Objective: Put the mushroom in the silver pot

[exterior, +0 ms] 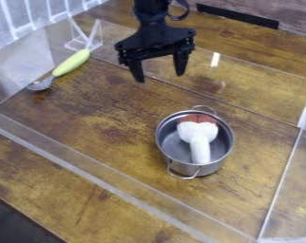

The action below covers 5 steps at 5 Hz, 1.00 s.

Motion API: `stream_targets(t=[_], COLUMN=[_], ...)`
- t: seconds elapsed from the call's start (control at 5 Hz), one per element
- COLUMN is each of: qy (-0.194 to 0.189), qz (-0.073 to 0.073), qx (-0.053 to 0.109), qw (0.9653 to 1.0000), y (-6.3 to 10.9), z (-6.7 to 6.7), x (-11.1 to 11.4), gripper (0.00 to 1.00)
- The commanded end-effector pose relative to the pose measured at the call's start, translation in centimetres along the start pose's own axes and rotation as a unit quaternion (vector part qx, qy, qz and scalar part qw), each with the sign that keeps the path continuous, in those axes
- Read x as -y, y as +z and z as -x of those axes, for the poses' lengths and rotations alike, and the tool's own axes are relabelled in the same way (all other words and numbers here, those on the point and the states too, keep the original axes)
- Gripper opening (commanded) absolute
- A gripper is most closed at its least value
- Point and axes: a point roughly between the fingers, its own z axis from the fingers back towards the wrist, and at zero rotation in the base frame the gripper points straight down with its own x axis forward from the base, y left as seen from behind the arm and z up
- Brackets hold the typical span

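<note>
The silver pot (195, 144) stands on the wooden table, right of centre. Inside it lies the mushroom (200, 136), white stem toward the front and reddish-brown cap toward the back rim. My black gripper (160, 63) hangs at the upper middle, well behind and to the left of the pot. Its fingers are spread wide apart, pointing down at the table, with nothing between them.
A scoop with a yellow-green handle (70, 63) lies at the far left with its small grey bowl toward the front. Clear plastic walls (105, 180) edge the table at the front, left and right. A white rack (82, 40) stands at the back left.
</note>
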Motion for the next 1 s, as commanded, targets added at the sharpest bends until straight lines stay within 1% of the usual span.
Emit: stream_targets(t=[0.0,0.2,0.4,0.6,0.8], qy=[-0.032,-0.072,-0.113,-0.153,-0.194], qz=[0.03,0.042,0.052,0.063,0.074], qx=[0.032,0.031,0.03,0.026,0.022], qw=[0.9985,0.9961,0.9918,0.9859,0.978], y=[1.4,1.6,2.0,2.2,2.2], z=[-2.9,-3.6,-4.1,-4.5,-5.1], x=[0.1,-0.2,-0.5,-0.6,-0.5], gripper=[1.0,1.0,1.0,1.0,1.0])
